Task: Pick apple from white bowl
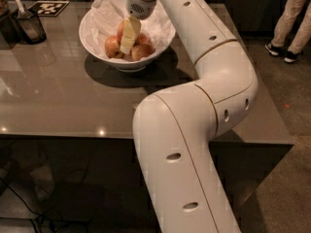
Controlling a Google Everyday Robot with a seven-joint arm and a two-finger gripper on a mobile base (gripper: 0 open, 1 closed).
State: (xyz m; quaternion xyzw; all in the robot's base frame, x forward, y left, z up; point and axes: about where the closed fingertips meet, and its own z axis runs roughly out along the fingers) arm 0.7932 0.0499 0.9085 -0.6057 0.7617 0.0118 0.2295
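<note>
Several apples (112, 46) sit in the white bowl (95, 50), lined with crumpled paper (104, 13), on the grey table (58, 96). The gripper (127, 38) dips straight down among them. The reddest apple (142, 51) lies near right, just beside the gripper's tip. Squeezed or spread? Cannot tell. A dark cup (29, 28) stands far left.

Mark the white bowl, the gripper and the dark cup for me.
white bowl (99, 53): camera view, outer wall at the left front.
gripper (126, 46): camera view, its lower end, down inside the white bowl.
dark cup (32, 30): camera view, its side wall.
</note>
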